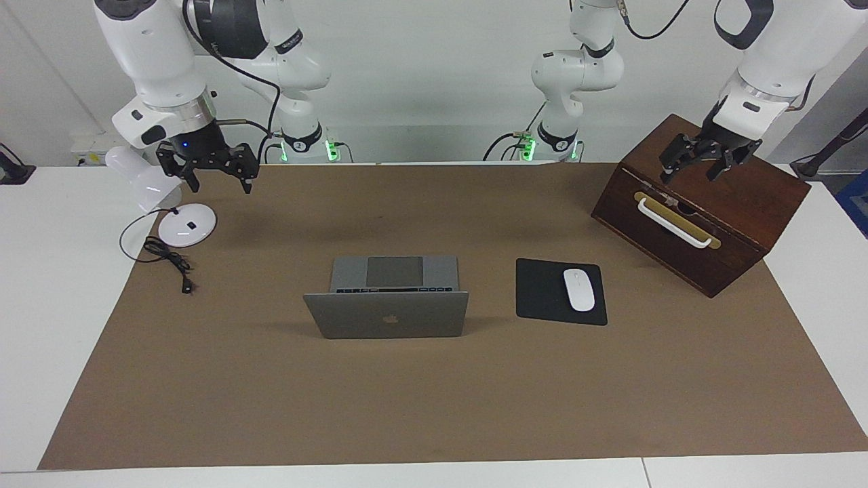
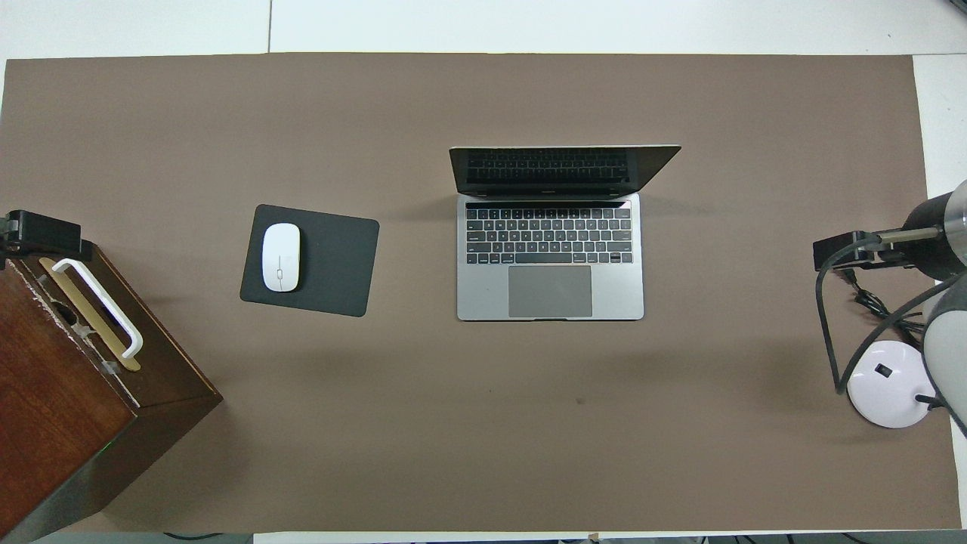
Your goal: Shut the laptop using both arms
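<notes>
Both sets of jaws stand spread apart and hold nothing. Reading my facing camera from its left edge across: the right gripper [image 1: 220,173] hangs in the air at about ten o'clock from the table's middle, over the edge of the brown mat [image 1: 434,407] beside a white lamp base [image 1: 187,224] and its black cable [image 1: 166,261].

At the centre sits the laptop [image 1: 388,315], open, its lid upright with the apple logo toward this camera, keyboard and trackpad toward the robots. At three o'clock from it lies a black mouse pad [image 1: 542,298] with a white mouse [image 1: 579,289] on it. At two o'clock, the left gripper [image 1: 705,159] hovers over a dark wooden box [image 1: 746,203] with a white handle [image 1: 675,224].

I judge the laptop stiff, thin and smooth, its hinge offering mild resistance and its screen fragile. I would push on the lid's top edge near both corners, lowering gently rather than pinching the glass.
</notes>
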`<control>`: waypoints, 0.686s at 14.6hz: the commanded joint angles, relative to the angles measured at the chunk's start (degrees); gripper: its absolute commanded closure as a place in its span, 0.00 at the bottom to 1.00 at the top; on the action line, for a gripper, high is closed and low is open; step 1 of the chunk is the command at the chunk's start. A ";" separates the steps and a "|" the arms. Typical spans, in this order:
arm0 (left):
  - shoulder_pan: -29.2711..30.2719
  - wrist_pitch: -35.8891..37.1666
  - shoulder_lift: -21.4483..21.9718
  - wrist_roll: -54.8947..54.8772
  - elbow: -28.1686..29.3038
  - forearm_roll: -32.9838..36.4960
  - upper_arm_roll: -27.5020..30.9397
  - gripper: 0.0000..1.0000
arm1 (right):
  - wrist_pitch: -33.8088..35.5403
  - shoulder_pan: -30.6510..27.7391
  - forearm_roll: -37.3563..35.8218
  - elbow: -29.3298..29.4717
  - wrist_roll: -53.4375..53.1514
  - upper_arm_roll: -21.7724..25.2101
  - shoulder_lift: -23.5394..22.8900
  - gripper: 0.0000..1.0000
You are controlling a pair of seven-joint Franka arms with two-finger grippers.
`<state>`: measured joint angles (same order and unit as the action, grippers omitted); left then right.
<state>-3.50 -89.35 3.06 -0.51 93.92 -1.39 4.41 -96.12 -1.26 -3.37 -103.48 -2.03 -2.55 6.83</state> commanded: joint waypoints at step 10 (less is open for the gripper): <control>0.68 -0.39 0.89 -0.81 0.83 -0.20 -0.10 0.00 | -1.96 -0.85 -0.41 -1.46 2.73 -0.35 0.56 0.00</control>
<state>-3.49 -89.35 3.06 -0.51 93.92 -1.39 4.42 -96.58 -1.23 -3.37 -103.81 -1.59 -2.57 6.82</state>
